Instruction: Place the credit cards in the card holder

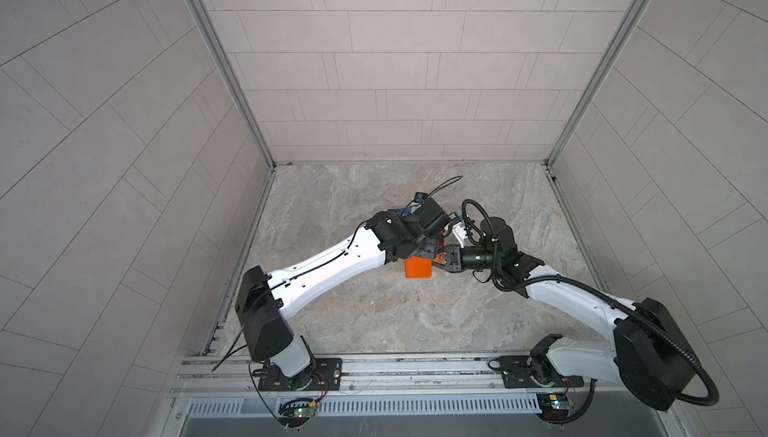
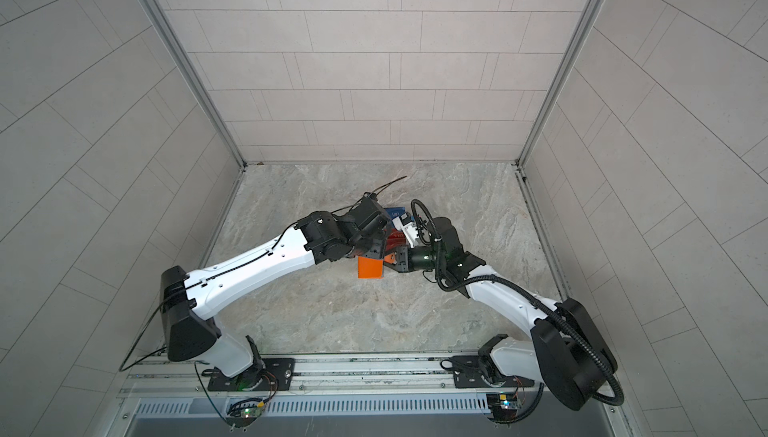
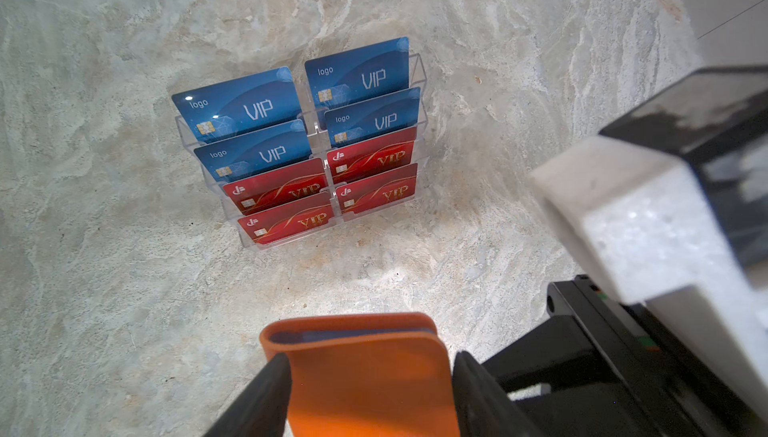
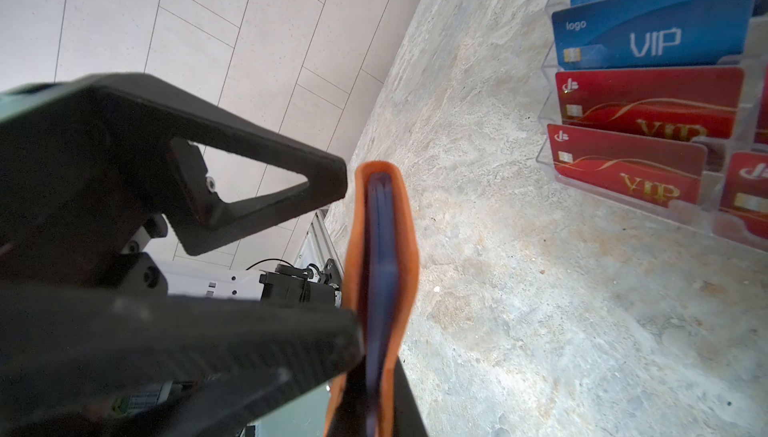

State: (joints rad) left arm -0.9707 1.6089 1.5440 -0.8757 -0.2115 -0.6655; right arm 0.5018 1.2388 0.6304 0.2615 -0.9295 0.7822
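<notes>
Left wrist view: the orange card holder (image 3: 365,397) stands folded between the two arms. Its flat face is framed by the left end effector (image 3: 370,356), whose jaws stand apart. Seen from the right wrist, the right end effector (image 4: 378,406) is clamped on the holder's near edge, and a dark blue layer shows between the orange covers. Eight credit cards (image 3: 266,152), four blue above four red, sit in a clear tiered rack (image 3: 419,69) just beyond. In both top views the holder (image 1: 417,269) (image 2: 370,269) is near the middle of the marbled desk (image 1: 374,322).
</notes>
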